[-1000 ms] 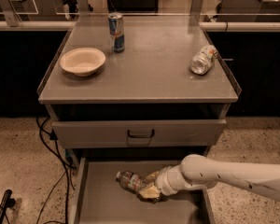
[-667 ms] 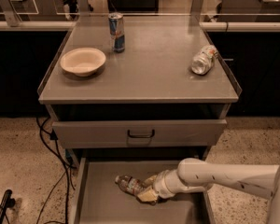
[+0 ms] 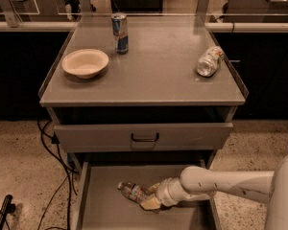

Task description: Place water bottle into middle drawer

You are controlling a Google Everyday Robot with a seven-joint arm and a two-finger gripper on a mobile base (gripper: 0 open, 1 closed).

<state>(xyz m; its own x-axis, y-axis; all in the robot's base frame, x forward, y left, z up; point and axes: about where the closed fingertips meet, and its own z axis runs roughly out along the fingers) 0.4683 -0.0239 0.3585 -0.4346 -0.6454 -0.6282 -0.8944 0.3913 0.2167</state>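
- The grey counter [image 3: 149, 83] carries a white bowl [image 3: 85, 63], an upright blue-and-silver can [image 3: 119, 33] and a silver can [image 3: 210, 61] lying on its side.
- Below it, the middle drawer [image 3: 105, 211] stands pulled open, its flat grey floor showing.
- The white arm [image 3: 221, 183] reaches in from the right, and the gripper [image 3: 149, 196] sits low inside the drawer.
- The water bottle [image 3: 130, 190] is slim and clear, with a label band and its white cap pointing left. It lies near the drawer floor, base end between the fingers.

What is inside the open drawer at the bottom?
The water bottle lies on its side on the middle drawer's grey floor, with the gripper at its base end. The gripper covers that end, and the drawer's front part is out of view.
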